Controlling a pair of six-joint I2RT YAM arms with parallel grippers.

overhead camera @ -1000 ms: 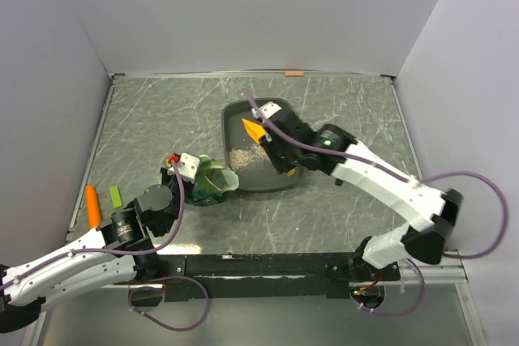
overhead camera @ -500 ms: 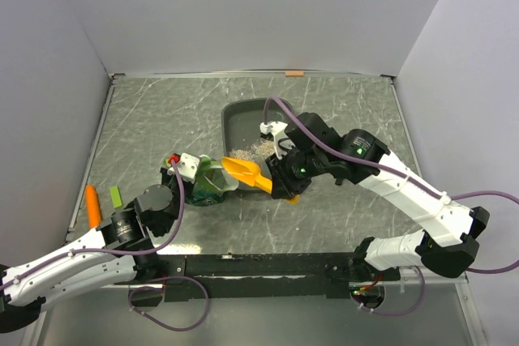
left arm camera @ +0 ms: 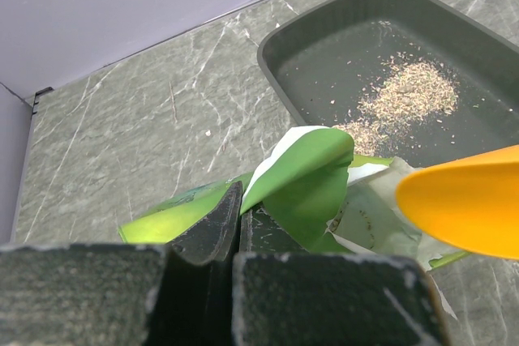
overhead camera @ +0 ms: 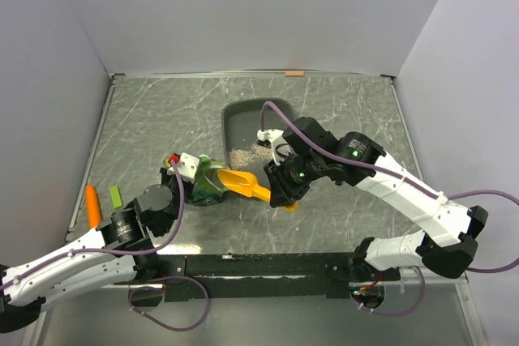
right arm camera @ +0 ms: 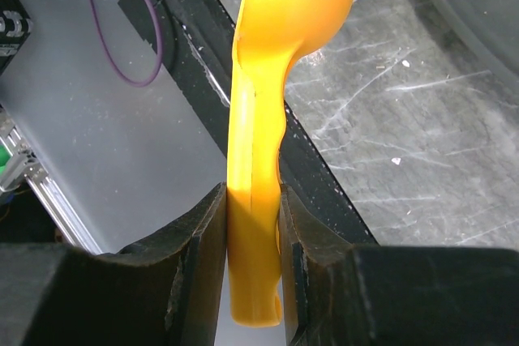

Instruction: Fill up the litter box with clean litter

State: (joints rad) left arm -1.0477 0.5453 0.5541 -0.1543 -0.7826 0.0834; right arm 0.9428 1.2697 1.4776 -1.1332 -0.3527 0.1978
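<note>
The litter box [overhead camera: 243, 117] is a dark grey tray at the table's middle, partly covered by my right arm. A thin scatter of clean litter [overhead camera: 242, 154] lies on its floor, and it shows in the left wrist view too, the litter [left arm camera: 408, 93] inside the litter box [left arm camera: 332, 42]. My left gripper [overhead camera: 188, 166] is shut on the edge of the green bag [left arm camera: 304, 180], which stands with its mouth open. My right gripper [right arm camera: 253, 208] is shut on the handle of the orange scoop [right arm camera: 272, 79]. The scoop [overhead camera: 242, 183] has its bowl at the bag's mouth.
An orange carrot-shaped item [overhead camera: 93, 206] and a small green piece [overhead camera: 115, 197] lie at the table's left edge. A strip of orange tape [overhead camera: 294, 74] marks the back edge. Grey walls close the table on three sides.
My right arm has swung the scoop out of the litter box and leftward down to the bag's mouth. The left arm and the bag have stayed put.
</note>
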